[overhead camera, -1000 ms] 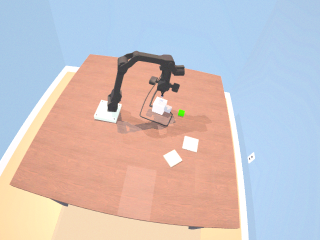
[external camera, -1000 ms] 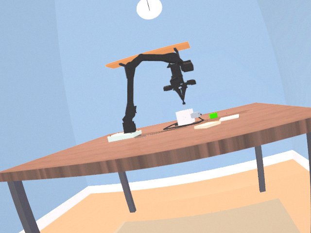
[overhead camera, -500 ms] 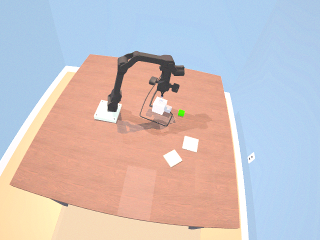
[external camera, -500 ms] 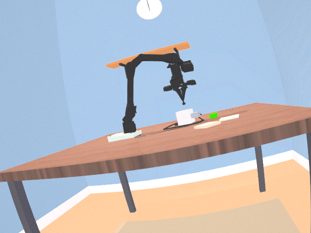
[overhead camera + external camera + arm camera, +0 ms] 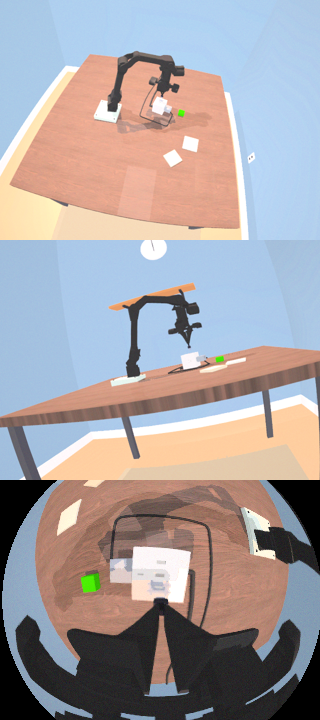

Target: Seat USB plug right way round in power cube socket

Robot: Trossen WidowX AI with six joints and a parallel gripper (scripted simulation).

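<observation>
The white power cube (image 5: 158, 106) (image 5: 189, 361) (image 5: 162, 567) stands on the table right of the arm's base. Its top socket (image 5: 159, 583) shows as a small bluish mark and is empty. My gripper (image 5: 161, 94) (image 5: 188, 344) (image 5: 162, 610) points straight down a short way above the cube's top. It is shut on the small USB plug (image 5: 189, 346) (image 5: 160, 602), which sticks out at the fingertips, clear of the socket. A black cable (image 5: 143, 104) (image 5: 208, 567) loops on the table around the cube.
A grey adapter (image 5: 168, 109) (image 5: 201, 358) (image 5: 120, 571) sticks out of the cube's side. A green block (image 5: 181, 112) (image 5: 219, 359) (image 5: 90, 583) lies just beyond it. Two flat white pads (image 5: 190, 143) (image 5: 172, 158) lie nearer the front. The arm's white base plate (image 5: 103, 117) stands to the left.
</observation>
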